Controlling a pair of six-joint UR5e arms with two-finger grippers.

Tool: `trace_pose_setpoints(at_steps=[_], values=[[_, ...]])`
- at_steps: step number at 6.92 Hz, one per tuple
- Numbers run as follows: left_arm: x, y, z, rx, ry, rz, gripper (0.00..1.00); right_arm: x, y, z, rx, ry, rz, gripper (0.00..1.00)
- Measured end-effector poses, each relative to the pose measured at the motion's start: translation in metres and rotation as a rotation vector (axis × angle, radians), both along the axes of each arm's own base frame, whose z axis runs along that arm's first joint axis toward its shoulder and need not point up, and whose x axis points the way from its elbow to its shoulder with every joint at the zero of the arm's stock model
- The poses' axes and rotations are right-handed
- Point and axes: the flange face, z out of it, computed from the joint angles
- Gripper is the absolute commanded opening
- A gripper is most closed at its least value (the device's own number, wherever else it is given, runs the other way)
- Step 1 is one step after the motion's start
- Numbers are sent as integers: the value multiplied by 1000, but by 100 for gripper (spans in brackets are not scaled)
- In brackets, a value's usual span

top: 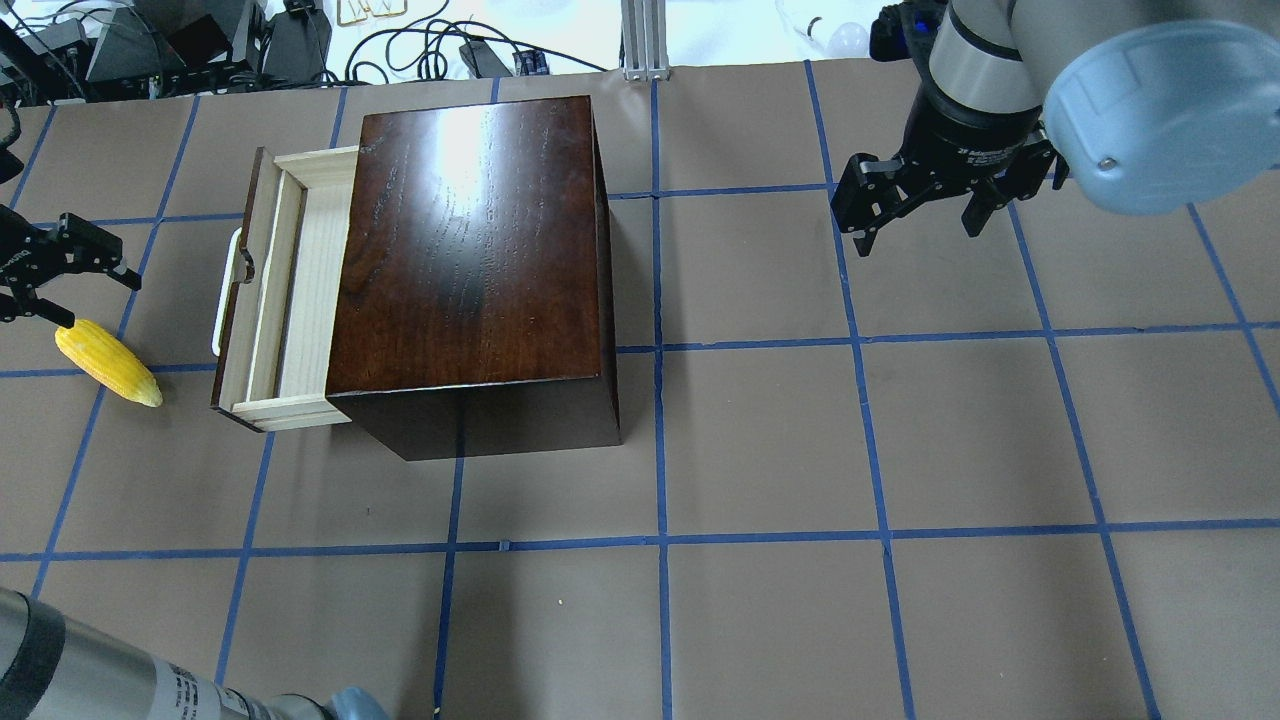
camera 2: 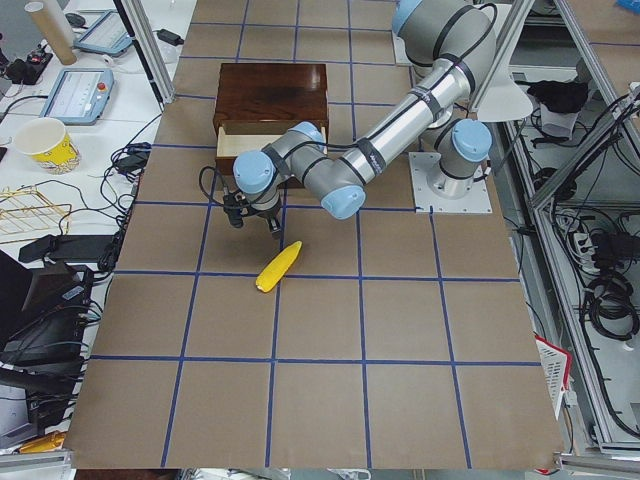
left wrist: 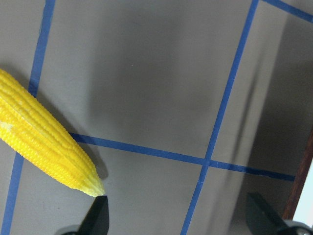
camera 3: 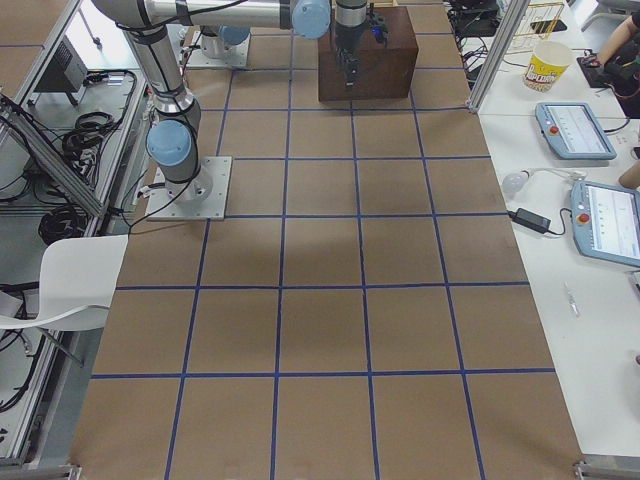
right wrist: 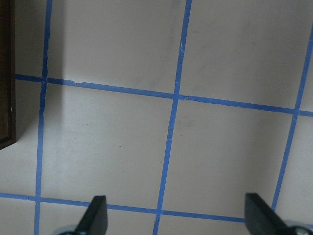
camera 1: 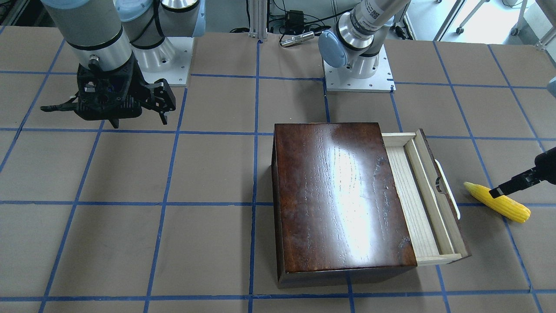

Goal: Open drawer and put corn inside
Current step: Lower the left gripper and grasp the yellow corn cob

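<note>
The drawer [top: 268, 290] is pulled partly out of the dark wooden box [top: 470, 250]. Its pale-wood tray is empty, and its white handle [top: 224, 292] faces the corn. It also shows in the front view [camera 1: 428, 195]. The yellow corn [top: 106, 362] lies on the table beyond the handle, also visible in the front view [camera 1: 497, 202] and the left wrist view [left wrist: 44, 147]. My left gripper [top: 100, 303] is open and empty just above the corn, with the corn's pointed end beside one fingertip [left wrist: 98, 215]. My right gripper [top: 918, 235] is open and empty, far off over bare table.
The table is brown paper with a blue tape grid. The arms' base plates [camera 1: 358, 80] stand behind the box. A side bench with a paper cup [camera 2: 45, 145] and tablets runs along the table's long edge opposite the base plates.
</note>
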Motion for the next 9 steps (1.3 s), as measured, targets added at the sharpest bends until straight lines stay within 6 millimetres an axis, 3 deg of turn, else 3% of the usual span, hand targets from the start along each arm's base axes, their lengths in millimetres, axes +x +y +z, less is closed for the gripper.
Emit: trace_pose_setpoints(at_steps=[4, 7, 8, 9], values=[[58, 5, -49, -13, -55, 75, 100, -1, 0, 0, 0, 0, -2, 100], [71, -2, -84, -18, -56, 95, 100, -1, 0, 0, 0, 0, -1, 100], [72, -3, -92, -14, -49, 93, 95, 0, 0, 0, 0, 0, -1, 100], [72, -3, -98, -10, -44, 89, 52, 0, 0, 0, 0, 0, 0, 100]])
